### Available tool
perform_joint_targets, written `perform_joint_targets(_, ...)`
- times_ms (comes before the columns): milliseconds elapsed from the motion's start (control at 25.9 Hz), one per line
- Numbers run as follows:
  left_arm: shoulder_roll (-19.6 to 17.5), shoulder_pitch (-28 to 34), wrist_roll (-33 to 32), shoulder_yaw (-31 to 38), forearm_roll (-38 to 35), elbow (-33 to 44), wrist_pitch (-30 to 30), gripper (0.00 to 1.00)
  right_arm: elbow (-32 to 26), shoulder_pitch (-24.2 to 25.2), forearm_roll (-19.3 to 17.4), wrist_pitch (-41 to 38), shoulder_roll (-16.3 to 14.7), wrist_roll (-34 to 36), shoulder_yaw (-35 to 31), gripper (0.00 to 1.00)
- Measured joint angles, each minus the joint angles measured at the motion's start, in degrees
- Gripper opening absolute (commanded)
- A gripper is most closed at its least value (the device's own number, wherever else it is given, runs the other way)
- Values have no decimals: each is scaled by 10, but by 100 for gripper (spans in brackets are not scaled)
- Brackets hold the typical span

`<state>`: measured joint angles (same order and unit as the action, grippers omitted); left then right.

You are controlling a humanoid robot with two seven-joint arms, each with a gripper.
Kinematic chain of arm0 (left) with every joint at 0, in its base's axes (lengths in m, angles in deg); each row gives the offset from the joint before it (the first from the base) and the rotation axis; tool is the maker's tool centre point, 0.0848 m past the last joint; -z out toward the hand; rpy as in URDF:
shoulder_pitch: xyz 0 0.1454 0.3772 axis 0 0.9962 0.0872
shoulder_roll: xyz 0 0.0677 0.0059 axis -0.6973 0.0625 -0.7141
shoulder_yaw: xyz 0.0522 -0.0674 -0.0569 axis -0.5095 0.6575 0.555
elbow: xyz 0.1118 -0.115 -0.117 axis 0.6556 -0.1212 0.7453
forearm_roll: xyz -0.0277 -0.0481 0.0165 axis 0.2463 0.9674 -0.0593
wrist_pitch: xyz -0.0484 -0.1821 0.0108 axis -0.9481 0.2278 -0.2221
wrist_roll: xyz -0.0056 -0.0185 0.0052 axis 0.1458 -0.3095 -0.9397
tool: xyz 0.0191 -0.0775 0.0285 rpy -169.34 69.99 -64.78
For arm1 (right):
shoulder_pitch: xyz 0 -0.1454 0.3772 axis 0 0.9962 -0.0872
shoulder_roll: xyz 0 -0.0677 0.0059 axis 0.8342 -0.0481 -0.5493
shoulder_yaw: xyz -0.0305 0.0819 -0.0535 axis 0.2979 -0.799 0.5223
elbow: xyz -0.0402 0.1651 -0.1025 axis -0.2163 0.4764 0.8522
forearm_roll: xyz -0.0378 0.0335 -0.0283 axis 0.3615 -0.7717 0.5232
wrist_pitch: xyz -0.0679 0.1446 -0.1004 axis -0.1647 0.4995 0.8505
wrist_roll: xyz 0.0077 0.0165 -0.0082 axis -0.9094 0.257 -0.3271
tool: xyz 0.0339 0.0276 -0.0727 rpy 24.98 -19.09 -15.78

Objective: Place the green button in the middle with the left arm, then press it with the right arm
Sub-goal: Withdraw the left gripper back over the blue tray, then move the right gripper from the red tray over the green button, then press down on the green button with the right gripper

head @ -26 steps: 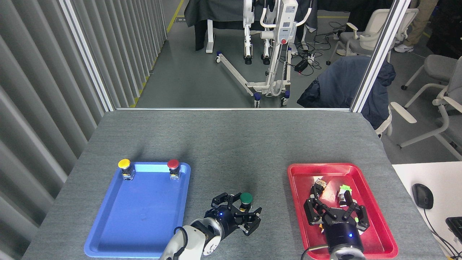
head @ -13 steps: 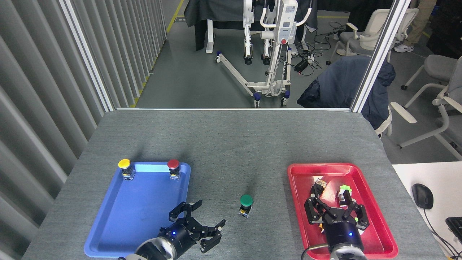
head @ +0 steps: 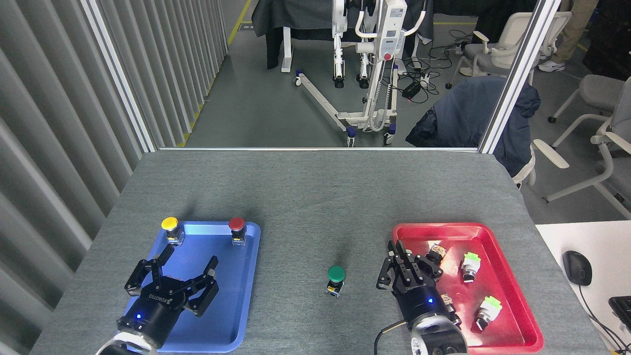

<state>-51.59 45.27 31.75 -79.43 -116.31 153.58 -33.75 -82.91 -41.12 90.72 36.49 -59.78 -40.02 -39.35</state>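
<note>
Head view: green button [head: 336, 279] stands upright on bare grey table [head: 315, 197] between trays, ready for pressing. Left claw [head: 171, 278] at eight o'clock hovers spread wide, empty, over blue tray [head: 246, 296]. Right claw [head: 405, 268] at three o'clock, fingers drawn narrow, nears the button.

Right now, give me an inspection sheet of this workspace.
Surface: grey felt tabletop, middle bare around the button.
Job's things: green button upright between the trays.
Clutter: yellow button and red button in the blue tray; small switches in the red tray.
Grippers: left gripper open over the blue tray; right gripper fingers drawn together, empty.
Cables: black cable at the right wrist.
Surroundings: chairs, lift stand.
</note>
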Motion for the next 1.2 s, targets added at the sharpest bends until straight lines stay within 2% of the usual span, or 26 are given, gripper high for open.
perform_joint_targets(193, 7, 12, 1, 14, 0, 7, 0, 98, 21, -24, 2, -23, -9, 2, 68, 0)
perform_joint_targets(309, 26, 13, 1, 15, -1, 7, 2, 98, 34, -34, 3, -51, -14, -33, 85, 0)
perform_joint_targets(618, 60, 13, -6, 6, -7, 8, 52, 98, 80, -64, 3, -68, -12, -73, 98, 0)
perform_joint_targets(1198, 62, 16, 1, 6, -7, 12, 55, 98, 112, -76, 3, -75, -11, -76, 109, 0)
